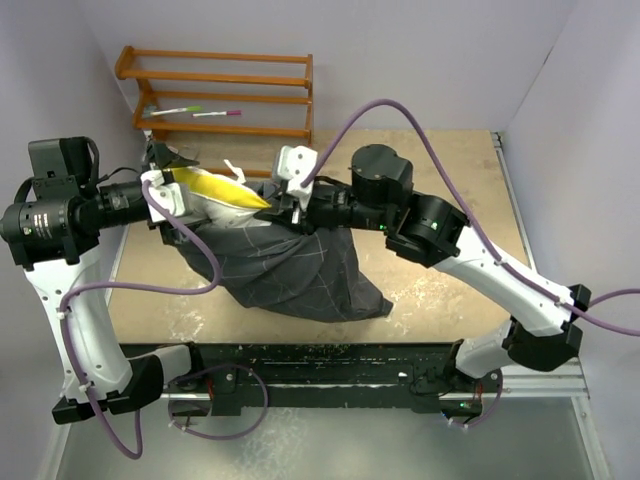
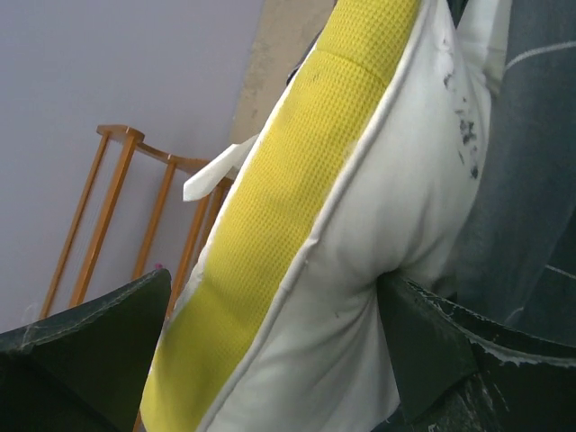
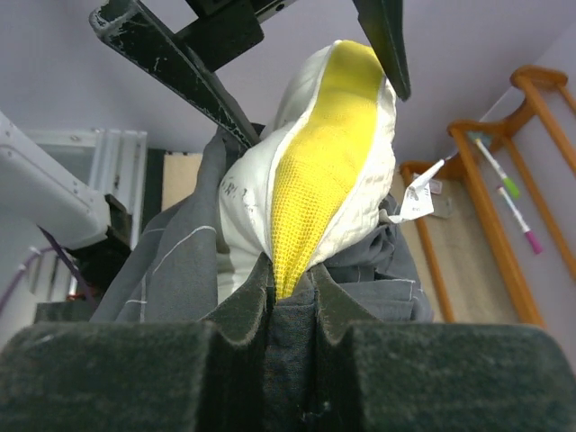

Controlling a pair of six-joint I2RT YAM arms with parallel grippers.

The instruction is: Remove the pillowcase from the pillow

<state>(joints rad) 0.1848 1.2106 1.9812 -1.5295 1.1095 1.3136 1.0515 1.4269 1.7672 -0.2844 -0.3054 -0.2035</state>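
**Pillow** [image 1: 222,192]: cream-white with a yellow patch. The bare end sticks out of the cover toward 10 o'clock in the top view.
**Pillowcase** [image 1: 290,262]: dark grey grid cloth. It sheathes the rest of the pillow and sags toward 5 o'clock onto the table [image 1: 450,190].
**Left gripper** [image 2: 274,279]: jaws spread wide, one finger on either side of the bare end.
**Right gripper** [image 3: 292,301]: at 3 o'clock from the bare end, fingers pressed together, pinching the pillowcase rim just below the yellow patch.
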